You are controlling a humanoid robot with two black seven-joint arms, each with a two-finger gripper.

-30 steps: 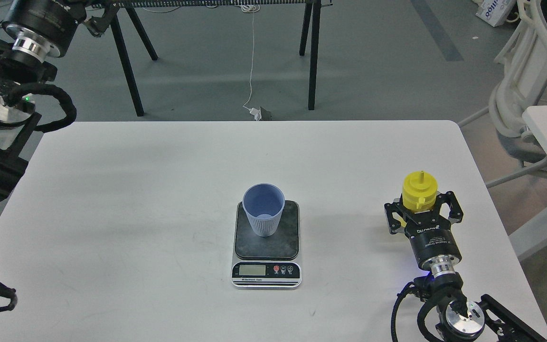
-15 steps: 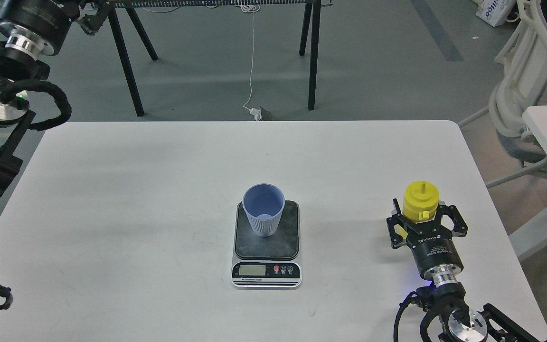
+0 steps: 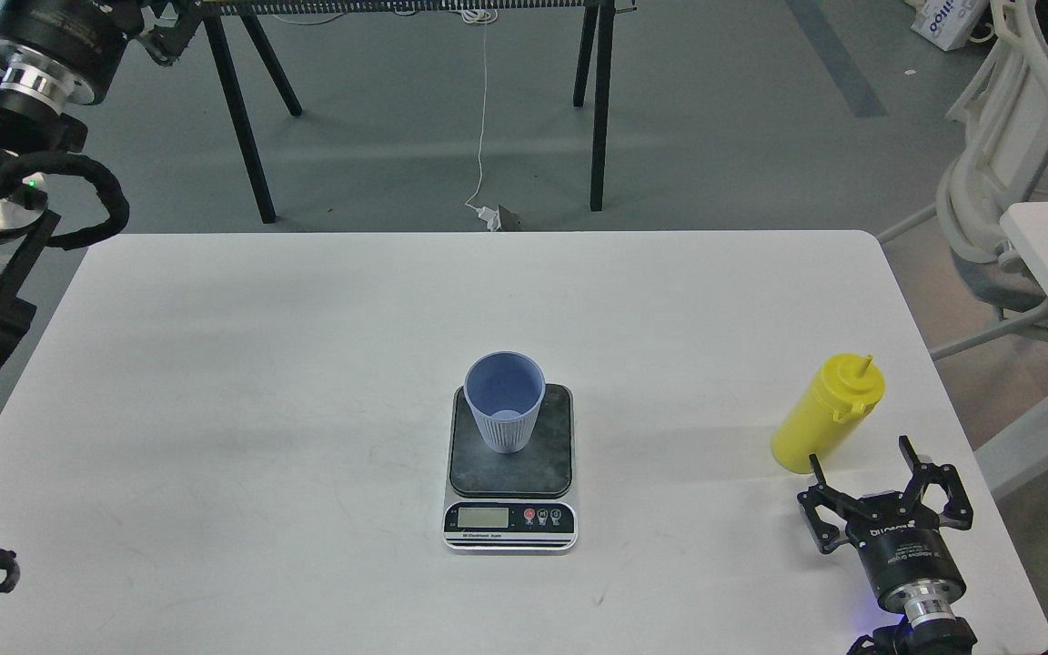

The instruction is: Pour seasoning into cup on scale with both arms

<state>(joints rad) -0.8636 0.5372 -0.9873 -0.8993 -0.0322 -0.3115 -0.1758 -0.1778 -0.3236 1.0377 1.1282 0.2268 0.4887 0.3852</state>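
A yellow seasoning bottle [image 3: 826,415] stands upright near the white table's [image 3: 306,382] right edge, just beyond the right gripper [image 3: 879,473] — fingers spread wide, holding nothing. The blue cup [image 3: 505,401] sits on the scale [image 3: 510,466], well to the left; the left gripper's state cannot be told

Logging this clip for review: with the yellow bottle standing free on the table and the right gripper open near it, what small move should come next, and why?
Probably draw the right gripper further back from the seasoning bottle it has just released. Its fingers are spread and empty just short of the bottle, while the cup sits upright on the scale.
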